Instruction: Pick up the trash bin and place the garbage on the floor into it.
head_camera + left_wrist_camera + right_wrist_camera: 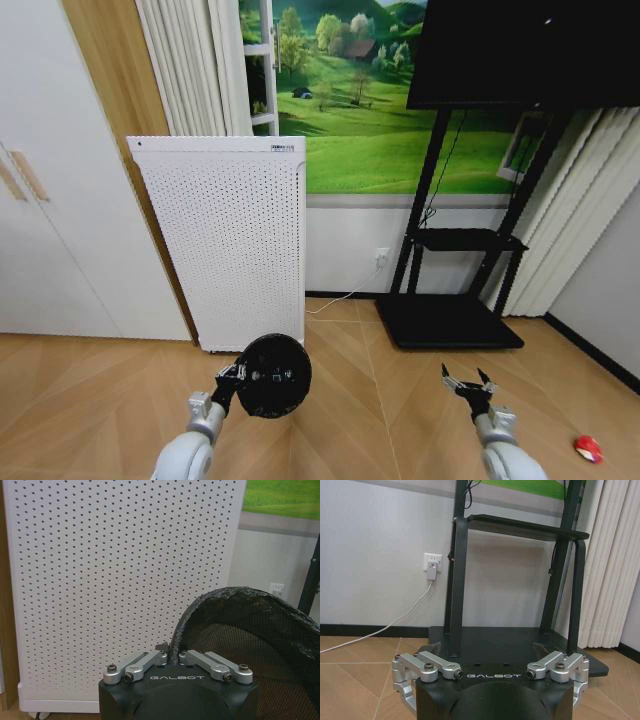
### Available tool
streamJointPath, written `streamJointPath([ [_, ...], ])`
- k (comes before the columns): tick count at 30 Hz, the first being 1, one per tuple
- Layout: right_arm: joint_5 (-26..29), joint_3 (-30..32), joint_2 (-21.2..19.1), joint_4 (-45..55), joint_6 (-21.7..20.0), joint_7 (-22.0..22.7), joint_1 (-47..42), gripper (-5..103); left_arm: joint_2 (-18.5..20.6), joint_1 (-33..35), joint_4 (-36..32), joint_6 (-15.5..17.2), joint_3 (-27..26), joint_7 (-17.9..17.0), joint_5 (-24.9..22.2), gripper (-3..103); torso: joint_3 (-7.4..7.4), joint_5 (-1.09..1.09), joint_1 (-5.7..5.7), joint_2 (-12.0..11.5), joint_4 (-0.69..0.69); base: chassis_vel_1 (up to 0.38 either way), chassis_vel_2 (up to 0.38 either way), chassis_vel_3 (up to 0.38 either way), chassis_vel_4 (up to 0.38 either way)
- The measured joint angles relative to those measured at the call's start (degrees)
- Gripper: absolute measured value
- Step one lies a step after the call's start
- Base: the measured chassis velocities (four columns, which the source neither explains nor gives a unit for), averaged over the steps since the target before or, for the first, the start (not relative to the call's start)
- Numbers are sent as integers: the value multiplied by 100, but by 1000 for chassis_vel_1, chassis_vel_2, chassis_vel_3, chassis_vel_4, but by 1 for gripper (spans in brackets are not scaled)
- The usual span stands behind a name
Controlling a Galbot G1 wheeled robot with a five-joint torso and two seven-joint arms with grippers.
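The trash bin (275,375), a small black round bin, hangs above the wooden floor with its mouth turned toward me. My left gripper (234,380) is shut on its rim. In the left wrist view the fingers (150,661) pinch the rim of the bin (250,625), whose inside looks like dark mesh. My right gripper (470,384) is held low on the right, open with nothing in it. Its fingers (415,667) stand wide apart in the right wrist view. One piece of garbage (588,448), small and red-and-white, lies on the floor at the far right.
A tall white perforated appliance (225,240) stands against the wall just behind the bin. A black TV stand (450,322) with a flat base sits ahead on the right, beside a wall socket (432,562) with a white cable. White cabinet doors (50,230) are at the left.
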Motion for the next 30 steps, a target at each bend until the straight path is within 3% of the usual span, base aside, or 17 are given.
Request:
streamJointPath([
  [9,-115,40,118,168,44,51,-276,100,-161,136,55,-64,-180,0,28,4,0,-1,0,0,0,0,0,0,0],
  [30,-306,-100,274,83,277,59,-197,100,-196,-110,360,-84,33,64,80,4,1,0,0,0,-1,0,0,0,0],
])
